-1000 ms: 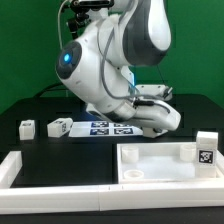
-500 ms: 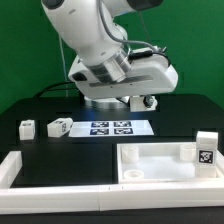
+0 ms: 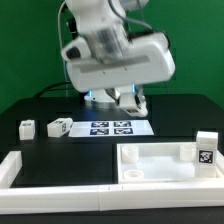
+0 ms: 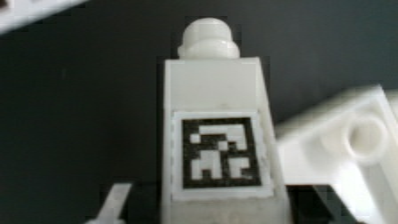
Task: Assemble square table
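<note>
The square table's white panel (image 3: pixel 160 160) with a raised rim lies at the front right, with a tag (image 3: pixel 207 155) at its right end. A blurred part of it shows in the wrist view (image 4: pixel 356 135). My gripper (image 4: pixel 217 205) is shut on a white leg block (image 4: pixel 217 120) that bears a black-white tag and has a rounded peg at its far end. In the exterior view the gripper shows below the raised arm. Two more leg blocks (image 3: pixel 27 127) (image 3: pixel 60 126) lie at the back left. Another (image 3: pixel 205 138) stands at the panel's right end.
The marker board (image 3: pixel 112 128) lies flat at the back middle. Long white border bars run along the front (image 3: pixel 60 192) and the left (image 3: pixel 12 168). The arm's bulk hangs high over the back of the table.
The arm has risen from low over the back of the table and turned, so its wrist now sits high. The parts on the table have not moved.
</note>
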Motion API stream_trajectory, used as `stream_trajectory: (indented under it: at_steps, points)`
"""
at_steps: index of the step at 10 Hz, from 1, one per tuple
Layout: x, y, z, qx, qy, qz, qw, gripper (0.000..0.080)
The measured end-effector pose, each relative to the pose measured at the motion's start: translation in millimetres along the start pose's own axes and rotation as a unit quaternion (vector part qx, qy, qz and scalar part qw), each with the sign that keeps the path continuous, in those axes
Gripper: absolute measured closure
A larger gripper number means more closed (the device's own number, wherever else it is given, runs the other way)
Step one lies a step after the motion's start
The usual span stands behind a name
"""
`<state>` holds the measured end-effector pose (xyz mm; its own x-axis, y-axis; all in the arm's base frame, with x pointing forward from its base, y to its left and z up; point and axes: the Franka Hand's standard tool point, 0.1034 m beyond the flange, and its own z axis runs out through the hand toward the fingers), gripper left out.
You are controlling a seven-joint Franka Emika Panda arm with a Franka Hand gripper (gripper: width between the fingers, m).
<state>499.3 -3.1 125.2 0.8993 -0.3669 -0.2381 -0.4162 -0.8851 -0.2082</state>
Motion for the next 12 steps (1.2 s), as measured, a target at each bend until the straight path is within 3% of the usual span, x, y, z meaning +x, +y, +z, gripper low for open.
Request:
stream_trajectory:
  at_steps: [1,2,6,8,9,10,12]
  points:
    - [23.0,-7.8,-17.2,-0.011,0.05,-0.022,0.998,0.0509]
    - [34.3,-15.2,-26.4,-0.015,0.089,-0.035,0.995,0.0509]
    - [34.5,-7.4,-16.8,-0.03,0.201,-0.042,0.978,0.0509]
    - [57.6,-13.5,-30.4,-0.042,0.264,-0.063,0.961,0.0509]
    - [66.6,-24.4,-37.3,-0.044,0.279,-0.078,0.956,0.0509]
    - [77.4,-36.8,-46.8,-0.048,0.33,-0.097,0.938,0.0509]
    - [74.2,-28.3,-40.1,-0.056,0.376,-0.1,0.92,0.0509]
